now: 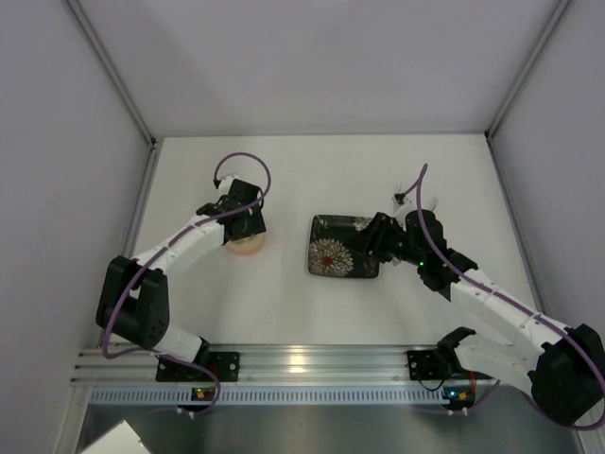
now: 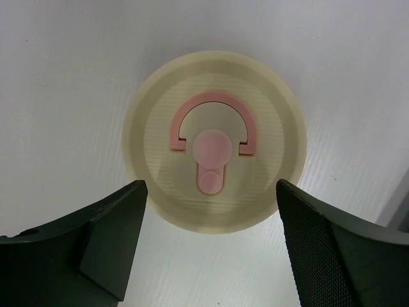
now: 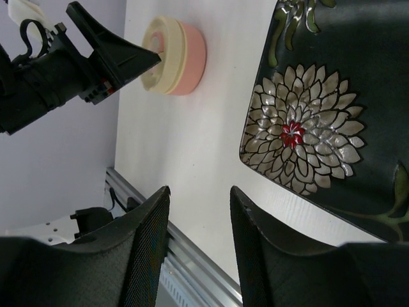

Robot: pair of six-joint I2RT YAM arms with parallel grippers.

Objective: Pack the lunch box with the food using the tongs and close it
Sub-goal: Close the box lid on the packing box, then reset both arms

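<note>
Left of centre in the overhead view, the lunch box sits directly under the left end effector — spread wide astride the lid, gripping nothing — while the right end effector, part-open and empty, hangs over the plate.

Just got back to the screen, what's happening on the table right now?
The left claw hangs open right above the lunch box, fingers either side of the cream lid that sits on it, not touching. The right claw is open and empty, hovering over the black floral plate. No food shows on the plate's visible part, and the tongs are out of view.
</note>
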